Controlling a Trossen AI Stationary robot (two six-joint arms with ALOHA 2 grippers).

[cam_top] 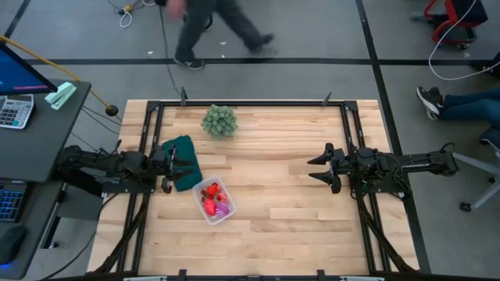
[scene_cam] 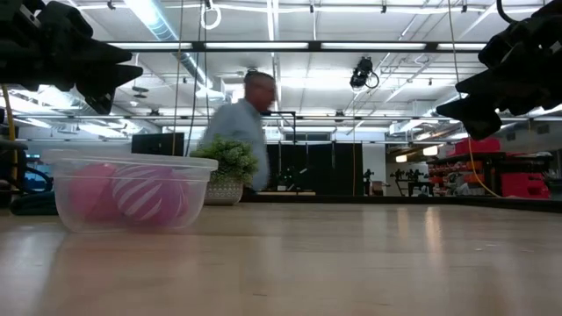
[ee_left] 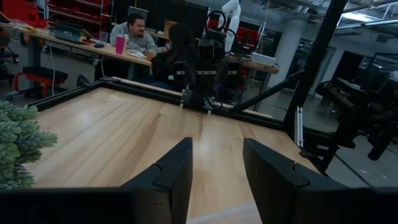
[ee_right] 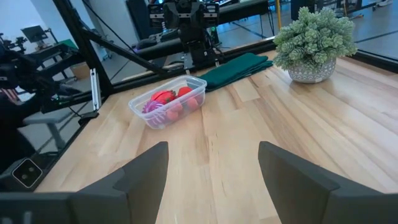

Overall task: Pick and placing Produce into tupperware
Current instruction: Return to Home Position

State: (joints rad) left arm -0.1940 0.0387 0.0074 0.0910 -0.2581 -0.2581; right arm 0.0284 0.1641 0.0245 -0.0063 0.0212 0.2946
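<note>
The clear tupperware [cam_top: 212, 200] stands on the table's left half, holding red, pink and purple produce [cam_top: 213, 202]; in the right wrist view the tupperware [ee_right: 168, 101] shows red and purple pieces [ee_right: 169, 101], and in the low view the tupperware [scene_cam: 130, 190] shows pink pieces. My left gripper [cam_top: 186, 165] hovers open above the table near the left edge, over the dark green piece [cam_top: 182, 160]; its fingers [ee_left: 214, 177] hold nothing. My right gripper [cam_top: 315, 168] hovers open near the right edge, empty [ee_right: 213, 168].
A bushy pale-green potted plant [cam_top: 219, 121] stands near the far edge, left of centre. The flat dark green piece [ee_right: 236, 68] lies beside the tupperware. A black frame [cam_top: 258, 103] borders the table. A person walks beyond the far edge [cam_top: 211, 27]; people sit beyond the right side [ee_left: 134, 34].
</note>
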